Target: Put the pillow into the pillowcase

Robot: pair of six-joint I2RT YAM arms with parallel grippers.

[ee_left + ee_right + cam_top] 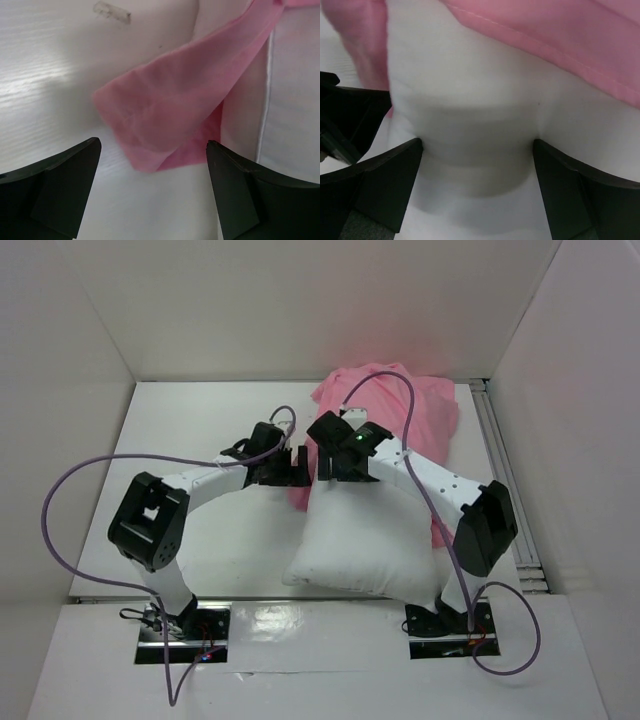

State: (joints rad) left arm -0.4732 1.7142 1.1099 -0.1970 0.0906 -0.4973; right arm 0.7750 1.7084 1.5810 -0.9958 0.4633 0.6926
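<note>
Pillow [365, 540] on table [220, 430], pillowcase [400, 405] bunched behind, purple cable [395, 377] across it

Pillow [365, 540] lies on the table [200, 420] right of centre, its near end toward the arm bases. Pillowcase [400, 405] sits behind it, overlapping its far end, with one flap on the table just left of the pillow. Left gripper [154, 150] hangs over that flap; right gripper [477, 150], just beside it, is over the pillow's far end.
</note>
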